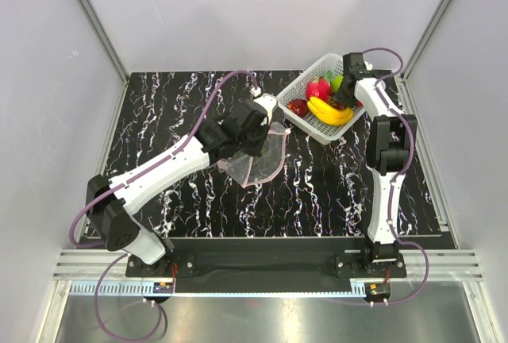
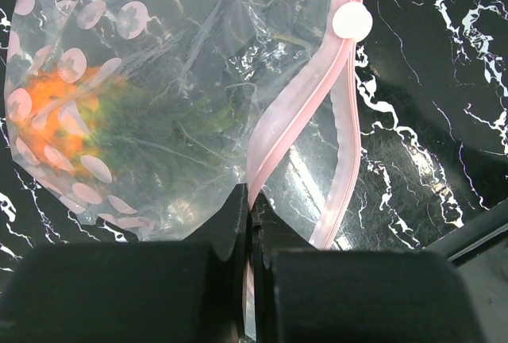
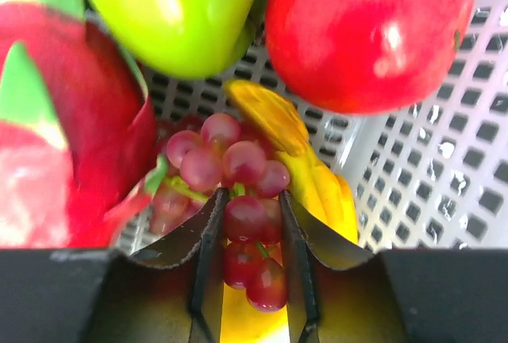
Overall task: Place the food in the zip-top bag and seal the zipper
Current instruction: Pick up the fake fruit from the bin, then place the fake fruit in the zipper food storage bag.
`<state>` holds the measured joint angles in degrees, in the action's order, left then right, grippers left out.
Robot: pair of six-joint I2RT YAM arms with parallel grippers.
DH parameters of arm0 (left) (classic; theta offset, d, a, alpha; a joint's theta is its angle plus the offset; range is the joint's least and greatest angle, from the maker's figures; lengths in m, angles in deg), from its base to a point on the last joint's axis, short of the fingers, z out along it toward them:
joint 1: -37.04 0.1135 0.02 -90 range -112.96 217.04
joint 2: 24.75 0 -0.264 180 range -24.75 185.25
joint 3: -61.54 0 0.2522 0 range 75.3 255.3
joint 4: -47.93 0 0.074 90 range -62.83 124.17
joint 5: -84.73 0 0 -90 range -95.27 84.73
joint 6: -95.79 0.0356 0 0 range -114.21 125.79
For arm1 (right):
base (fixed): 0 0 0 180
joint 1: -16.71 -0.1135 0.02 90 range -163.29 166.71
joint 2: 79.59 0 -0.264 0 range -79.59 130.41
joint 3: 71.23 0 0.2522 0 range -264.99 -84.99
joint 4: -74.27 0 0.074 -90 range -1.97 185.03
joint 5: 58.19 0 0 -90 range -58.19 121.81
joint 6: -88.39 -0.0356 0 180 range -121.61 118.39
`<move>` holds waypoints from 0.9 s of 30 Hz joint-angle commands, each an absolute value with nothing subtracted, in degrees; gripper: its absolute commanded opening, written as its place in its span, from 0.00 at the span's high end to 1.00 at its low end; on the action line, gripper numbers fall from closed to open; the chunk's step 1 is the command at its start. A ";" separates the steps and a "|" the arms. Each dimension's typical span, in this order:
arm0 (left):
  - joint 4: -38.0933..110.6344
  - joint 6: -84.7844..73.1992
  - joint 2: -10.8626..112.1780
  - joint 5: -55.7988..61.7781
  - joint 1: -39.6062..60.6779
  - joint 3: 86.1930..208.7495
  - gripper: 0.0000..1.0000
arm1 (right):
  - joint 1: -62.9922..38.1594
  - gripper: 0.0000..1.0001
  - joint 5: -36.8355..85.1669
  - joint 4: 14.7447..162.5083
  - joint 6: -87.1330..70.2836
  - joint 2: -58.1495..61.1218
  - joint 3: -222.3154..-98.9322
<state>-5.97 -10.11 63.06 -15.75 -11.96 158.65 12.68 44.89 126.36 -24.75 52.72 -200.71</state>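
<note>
The clear zip-top bag (image 1: 262, 160) hangs from my left gripper over the black marble table, left of the basket. Through its spotted plastic (image 2: 159, 57) the orange pineapple (image 2: 55, 121) with green leaves shows inside. My left gripper (image 2: 252, 206) is shut on the bag's mouth edge, pinching one side of the pink zipper (image 2: 313, 101); the mouth gapes beside it. A white slider (image 2: 352, 21) sits at the zipper's far end. In the basket, the dark red grapes (image 3: 246, 224) lie between the fingers of my right gripper (image 3: 248, 216), which is shut on the bunch. In the top view the left gripper (image 1: 266, 125) and the right gripper (image 1: 343, 103) are apart.
The white lattice basket (image 1: 317, 69) stands at the back right. It holds a yellow banana (image 1: 329, 111), a green fruit (image 3: 175, 9), a red round fruit (image 3: 373, 33) and a red-green fruit (image 3: 63, 144), all crowded round the grapes. The basket wall (image 3: 444, 168) is close on the right.
</note>
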 commanded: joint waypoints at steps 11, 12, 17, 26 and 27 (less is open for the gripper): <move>-4.94 -9.68 62.35 -16.70 -12.01 159.85 1.00 | 15.13 0.73 31.99 116.07 -25.69 29.66 -187.21; -5.38 -9.59 62.53 -17.05 -12.01 160.20 1.00 | 15.22 0.74 29.02 115.02 -25.78 28.78 -186.42; -6.97 -9.15 63.93 -18.01 -11.92 162.40 1.00 | 15.22 0.73 24.34 108.61 -25.87 17.98 -177.46; -9.51 -8.10 64.89 -17.76 -11.92 167.49 1.00 | 15.22 0.74 9.67 107.64 -23.93 0.93 -167.53; -10.38 -8.10 65.34 -17.67 -11.92 168.37 1.00 | 15.22 0.74 6.96 107.11 -25.07 -0.65 -166.21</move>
